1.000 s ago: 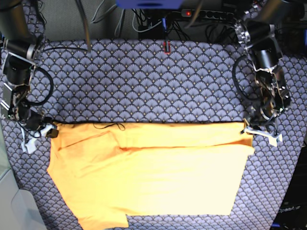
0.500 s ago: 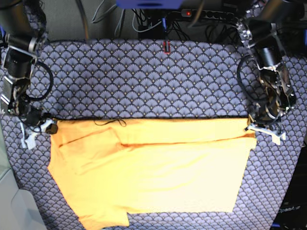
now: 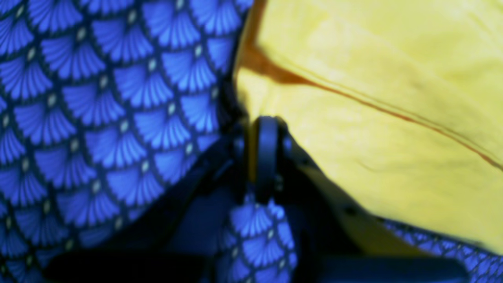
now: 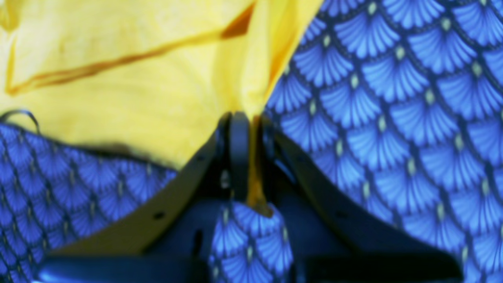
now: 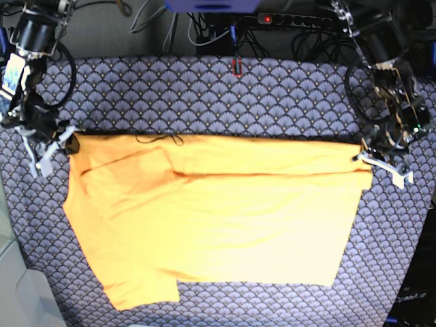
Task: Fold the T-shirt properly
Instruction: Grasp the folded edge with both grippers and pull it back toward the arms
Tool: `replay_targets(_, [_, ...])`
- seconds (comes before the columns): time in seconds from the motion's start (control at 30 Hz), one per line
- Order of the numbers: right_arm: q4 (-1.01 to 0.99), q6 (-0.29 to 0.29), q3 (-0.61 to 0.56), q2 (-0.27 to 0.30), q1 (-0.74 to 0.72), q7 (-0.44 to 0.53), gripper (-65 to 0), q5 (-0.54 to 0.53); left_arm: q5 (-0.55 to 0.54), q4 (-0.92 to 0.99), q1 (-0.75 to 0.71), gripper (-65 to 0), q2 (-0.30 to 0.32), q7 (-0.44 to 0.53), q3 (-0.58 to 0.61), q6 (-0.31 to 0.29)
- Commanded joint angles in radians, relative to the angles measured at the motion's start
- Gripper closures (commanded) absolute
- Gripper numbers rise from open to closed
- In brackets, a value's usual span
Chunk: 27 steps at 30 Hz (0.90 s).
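The yellow-orange T-shirt point(image 5: 218, 218) lies spread on the patterned cloth, with a folded strip along its far edge and a sleeve at the front left. My left gripper point(image 5: 364, 158) is shut on the shirt's far right corner; in the left wrist view the gripper point(image 3: 267, 129) pinches the T-shirt point(image 3: 373, 118) at its edge. My right gripper point(image 5: 65, 139) is shut on the far left corner. The right wrist view shows that gripper point(image 4: 245, 125) with the T-shirt point(image 4: 137, 78) bunched between its jaws. A thin dark thread point(image 5: 160, 139) curls at the far edge.
The table carries a blue-grey fan-patterned cloth point(image 5: 218, 95). Cables and a power strip point(image 5: 293, 20) run behind its far edge, with a small red marker point(image 5: 236, 66) at the back middle. A pale box point(image 5: 13, 286) stands at the front left.
Both grippers have moved toward the far side of the table and slightly outward, drawing the shirt's far edge with them. The whole shirt has slid back and stretched flatter.
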State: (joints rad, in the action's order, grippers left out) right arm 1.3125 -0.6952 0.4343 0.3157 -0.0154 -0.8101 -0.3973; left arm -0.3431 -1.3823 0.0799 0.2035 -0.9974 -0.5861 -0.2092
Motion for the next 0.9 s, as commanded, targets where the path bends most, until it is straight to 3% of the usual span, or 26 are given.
replay_targets(0.0, [0.032, -0.003, 0.008, 0.012, 0.009, 0.005, 0.0, -0.009, -0.009, -0.044, -0.010, 0.0, 0.017, 0.008, -0.004, -0.002])
replay_targets(0.1, [0.083, -0.003, 0.025, -0.005, 0.067, 0.005, 0.0, -0.009, -0.066, -0.081, -0.088, 0.0, 0.021, 0.015, -0.010, -0.002])
replay_targets(0.3, [0.200, -0.003, 0.053, -0.056, 0.188, 0.005, 0.0, -0.009, -0.144, -0.093, -0.188, 0.0, 0.026, 0.005, -0.136, -0.002])
replay_targets(0.53, [0.315, -0.003, 0.074, -0.095, 0.295, 0.010, 0.0, -0.009, -0.149, -0.110, -0.249, 0.0, 0.027, 0.005, -0.145, -0.003])
replay_targets(0.87, [0.327, -0.003, 0.156, -0.099, 0.375, 0.007, 0.0, -0.009, -0.149, -0.233, -0.345, 0.0, 0.020, 0.005, -0.145, -0.003])
